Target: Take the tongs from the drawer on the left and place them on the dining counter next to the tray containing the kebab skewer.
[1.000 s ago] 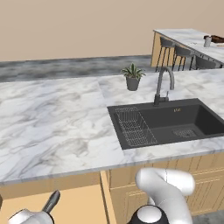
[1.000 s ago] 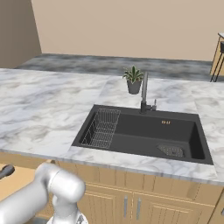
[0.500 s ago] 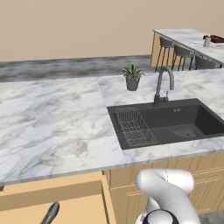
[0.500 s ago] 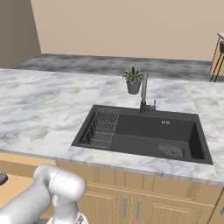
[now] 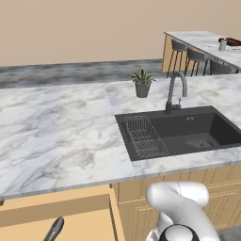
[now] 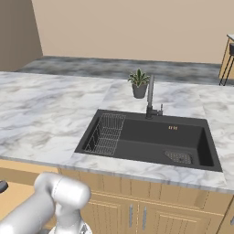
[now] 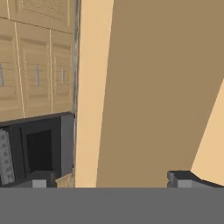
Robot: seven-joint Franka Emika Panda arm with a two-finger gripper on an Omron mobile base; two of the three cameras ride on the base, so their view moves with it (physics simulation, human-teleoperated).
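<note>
The two-finger gripper (image 7: 113, 179) is standing with its dark fingertips (image 7: 179, 178) spread wide apart at the bottom of the hand view, nothing lying between them and nothing touching either pad. It is looking down into the shallow light-wood drawer (image 7: 148, 87), whose shaded brown inner wall is running between the tips; that wall's top edge is crossing the view as a lighter strip just left of centre. Beyond that wall, the hand view is showing light-wood cabinet fronts with small silver handles (image 7: 37, 74) and a dark recess below them. In the left base view the drawer (image 5: 56, 216) is standing pulled open under the near edge of the wide grey-veined white marble worktop (image 5: 61, 136), at the lower left. A slim dark grey rounded object (image 5: 53, 229) is lying in that drawer near the bottom edge; whether it is the tongs or part of the robot cannot be told. The black sink (image 5: 183, 132) with its wire rack and dark tap is sitting to the right, a small potted plant (image 5: 141, 83) beyond it. Far right, the narrow white marble dining counter (image 5: 197, 40) is carrying the dark brown wooden tray (image 5: 234, 42) at the frame edge.
</note>
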